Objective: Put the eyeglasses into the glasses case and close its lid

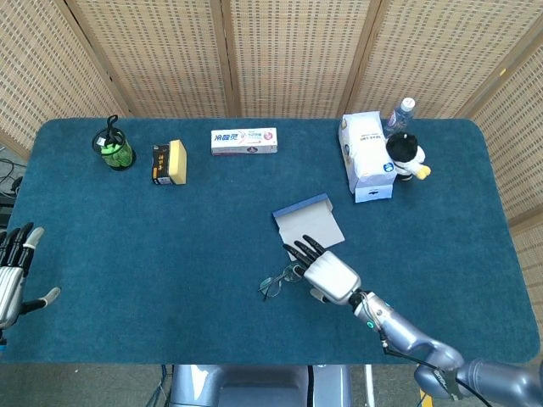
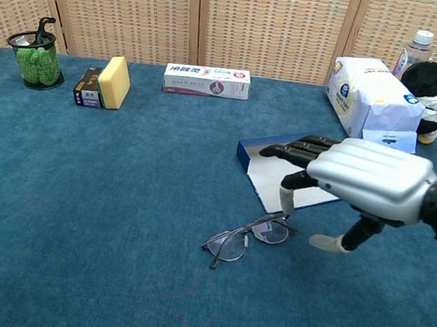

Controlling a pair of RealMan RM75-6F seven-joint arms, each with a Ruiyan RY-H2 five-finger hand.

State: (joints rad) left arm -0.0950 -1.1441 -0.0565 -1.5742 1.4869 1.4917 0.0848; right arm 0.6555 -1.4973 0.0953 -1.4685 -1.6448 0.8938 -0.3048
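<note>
The thin-framed eyeglasses lie folded on the blue table cloth, near the front middle. Just behind them the glasses case lies open and flat, blue outside and grey inside, with nothing in it. My right hand hovers over the right end of the eyeglasses and the case's near edge, fingers stretched out. One fingertip points down close to the right lens, and the thumb hangs lower to the right. It holds nothing. My left hand hovers over the far left table edge, fingers spread.
Along the back stand a green mesh cup, a yellow sponge beside a black box and a toothpaste box. A white tissue pack, plush toy and bottle stand back right.
</note>
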